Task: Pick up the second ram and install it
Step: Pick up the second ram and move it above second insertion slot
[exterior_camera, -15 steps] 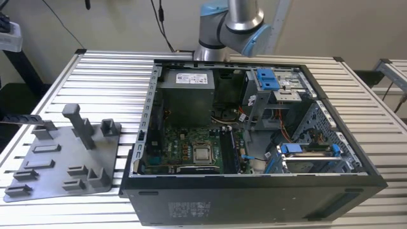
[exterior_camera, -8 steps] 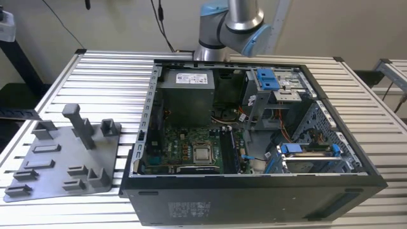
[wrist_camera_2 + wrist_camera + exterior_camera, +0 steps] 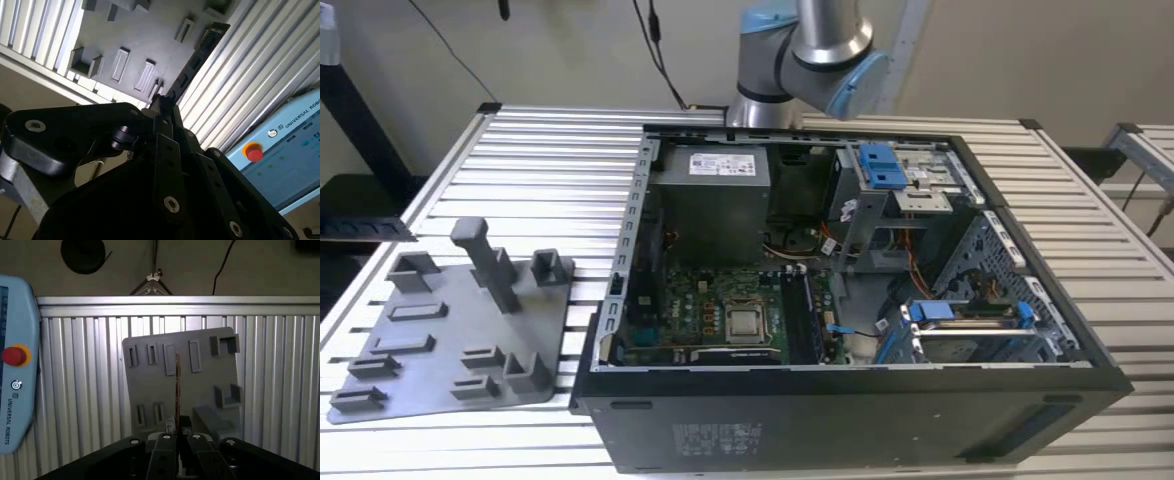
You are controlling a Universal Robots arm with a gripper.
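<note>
In both wrist views my gripper [image 3: 177, 432] is shut on the second ram [image 3: 177, 385], a thin board seen edge-on that sticks straight out from between the fingertips. In the second wrist view the ram [image 3: 197, 57] appears as a dark narrow strip running out from the gripper [image 3: 162, 107]. Behind it lies the grey holder tray [image 3: 205, 385], well apart from the board. In the exterior view the open computer case [image 3: 1067, 350] lies on the table with its motherboard [image 3: 707, 315] and memory slots [image 3: 807, 315] exposed, and the arm [image 3: 807, 55] rises behind the case.
The grey holder tray [image 3: 447, 340] with upright posts and pockets sits at the exterior view's left on the slatted metal table [image 3: 547, 160]. Blue drive-cage clips [image 3: 881, 165] and a power supply [image 3: 714, 200] fill the case. A teach pendant [image 3: 17, 365] with a red button lies on the table.
</note>
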